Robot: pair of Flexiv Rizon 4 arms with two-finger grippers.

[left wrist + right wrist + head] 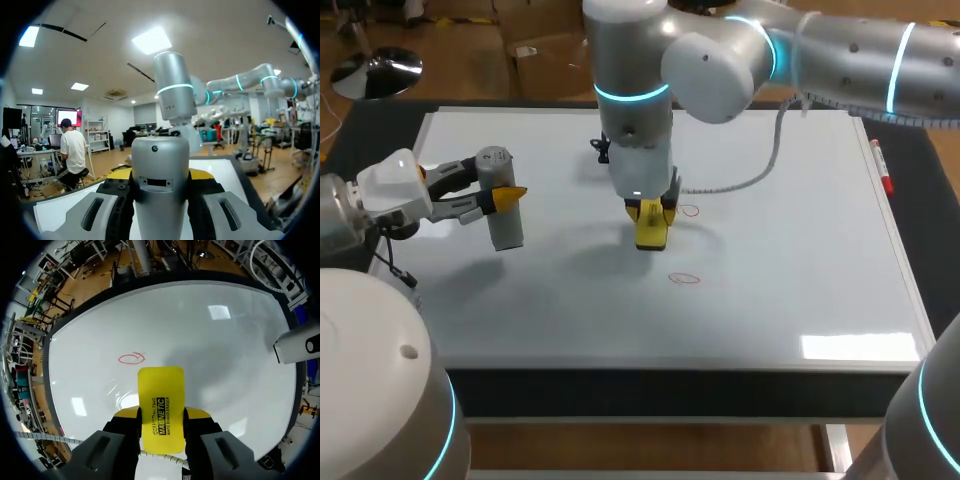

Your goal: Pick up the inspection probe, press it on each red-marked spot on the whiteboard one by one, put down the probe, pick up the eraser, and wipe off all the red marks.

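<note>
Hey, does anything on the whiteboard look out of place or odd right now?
One oddity: the probe is clamped in the left pincer, not put down, while the right pincer grips the eraser on the whiteboard.

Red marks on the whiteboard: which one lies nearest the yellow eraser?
The red mark right beside the eraser; the other mark sits apart, nearer the front edge of the whiteboard.

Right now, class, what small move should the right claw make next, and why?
Probably slide the eraser, gripped in the right claw, to the right onto the red mark just beside it; that mark is unwiped, and the eraser sits short of it.
</note>
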